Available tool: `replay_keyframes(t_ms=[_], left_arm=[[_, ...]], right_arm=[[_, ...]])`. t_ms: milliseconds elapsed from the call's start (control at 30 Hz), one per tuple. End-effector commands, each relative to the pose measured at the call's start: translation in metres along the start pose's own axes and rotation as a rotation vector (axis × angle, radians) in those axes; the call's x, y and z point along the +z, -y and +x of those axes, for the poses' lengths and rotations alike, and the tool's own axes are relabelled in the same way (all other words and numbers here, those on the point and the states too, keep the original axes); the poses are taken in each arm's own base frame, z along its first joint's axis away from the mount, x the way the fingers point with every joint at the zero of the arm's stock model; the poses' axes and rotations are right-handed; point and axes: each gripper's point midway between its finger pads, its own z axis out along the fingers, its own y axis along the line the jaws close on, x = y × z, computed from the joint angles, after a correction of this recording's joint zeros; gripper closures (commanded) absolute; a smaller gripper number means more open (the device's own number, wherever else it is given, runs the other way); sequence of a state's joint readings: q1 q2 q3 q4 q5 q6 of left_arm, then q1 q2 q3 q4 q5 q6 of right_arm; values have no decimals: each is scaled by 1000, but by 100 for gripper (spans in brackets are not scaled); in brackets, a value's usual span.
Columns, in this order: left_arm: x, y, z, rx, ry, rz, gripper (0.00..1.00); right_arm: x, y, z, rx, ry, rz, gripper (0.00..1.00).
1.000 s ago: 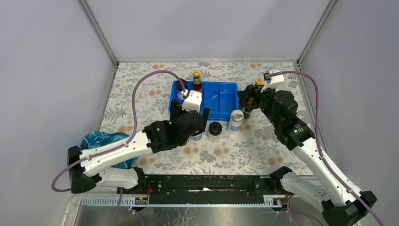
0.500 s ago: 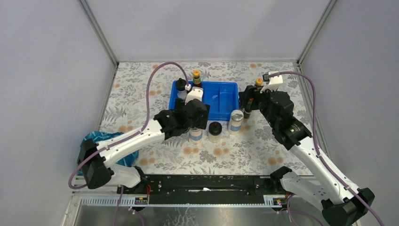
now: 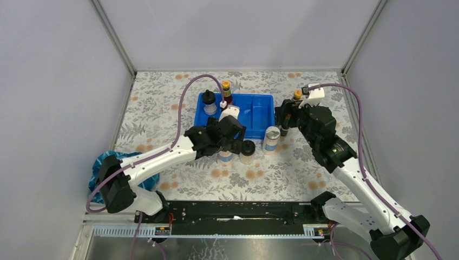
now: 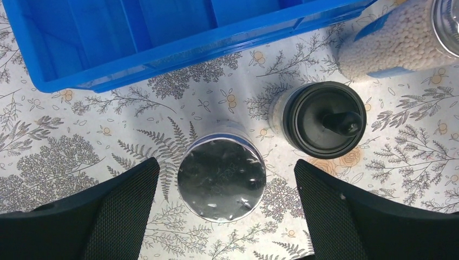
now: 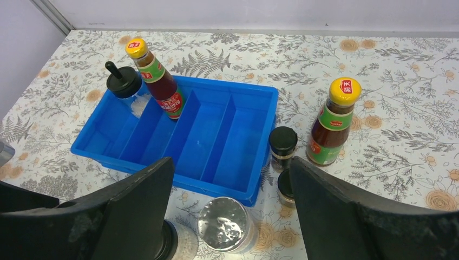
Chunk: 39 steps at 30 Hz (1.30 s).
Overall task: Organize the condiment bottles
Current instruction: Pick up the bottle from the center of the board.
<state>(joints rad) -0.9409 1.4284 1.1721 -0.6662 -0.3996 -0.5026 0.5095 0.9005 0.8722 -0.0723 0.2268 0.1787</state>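
Heads up, your left gripper is spread wide with the silver-lidded jar right between its fingers, but the black-domed bottle just beside one finger could get clipped if you drop crooked.

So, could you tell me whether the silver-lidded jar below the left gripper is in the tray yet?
Out: the silver-lidded jar stands on the tablecloth, just outside the blue tray.

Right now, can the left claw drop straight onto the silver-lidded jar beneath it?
Probably yes. The left claw is open wide and straddles the silver-lidded jar, with gaps on both sides. Watch the black-domed bottle: it stands close beside the jar, near the claw's path.
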Motion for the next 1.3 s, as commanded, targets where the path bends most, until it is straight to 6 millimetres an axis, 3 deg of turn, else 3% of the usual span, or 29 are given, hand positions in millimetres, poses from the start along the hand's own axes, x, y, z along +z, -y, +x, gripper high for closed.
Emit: replay_keyframes(t_ms=[0, 933, 1267], left_arm=[[-4, 2, -3, -4, -14, 9, 2], [10, -5, 19, 8, -74, -32, 11], [12, -8, 20, 14, -73, -53, 37]], right_arm=[[0, 2, -13, 16, 56, 18, 15], [-1, 4, -11, 21, 60, 23, 15], [-1, 4, -10, 25, 62, 23, 15]])
